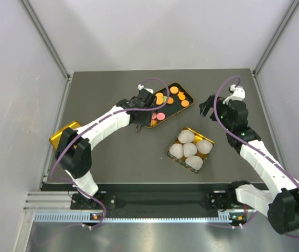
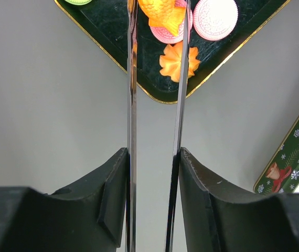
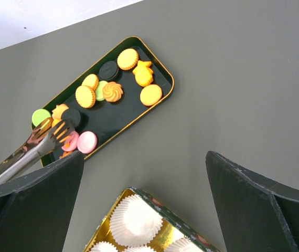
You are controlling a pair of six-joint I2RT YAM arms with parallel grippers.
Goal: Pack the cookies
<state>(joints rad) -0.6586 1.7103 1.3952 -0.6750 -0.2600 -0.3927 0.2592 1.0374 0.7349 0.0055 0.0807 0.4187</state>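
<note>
The cookies (image 1: 173,94) lie in a black gold-rimmed tray (image 1: 177,109): mostly orange, with a few pink (image 3: 87,142), green (image 3: 41,116) and black ones. My left gripper (image 1: 138,126) is shut on metal tongs (image 2: 132,105), whose blades reach over the tray's near corner. An orange cookie (image 2: 162,13) sits between the blades near their tips, above pink cookies (image 2: 215,18); I cannot tell whether it is gripped. My right gripper (image 1: 208,107) is open and empty, raised to the right of the tray. In the right wrist view it (image 3: 144,178) hovers over bare table.
A gold tin (image 1: 212,142) with several white paper cups (image 1: 190,150) stands in front of the tray; it also shows in the right wrist view (image 3: 102,233). A gold lid (image 1: 64,134) lies at the table's left edge by the left arm.
</note>
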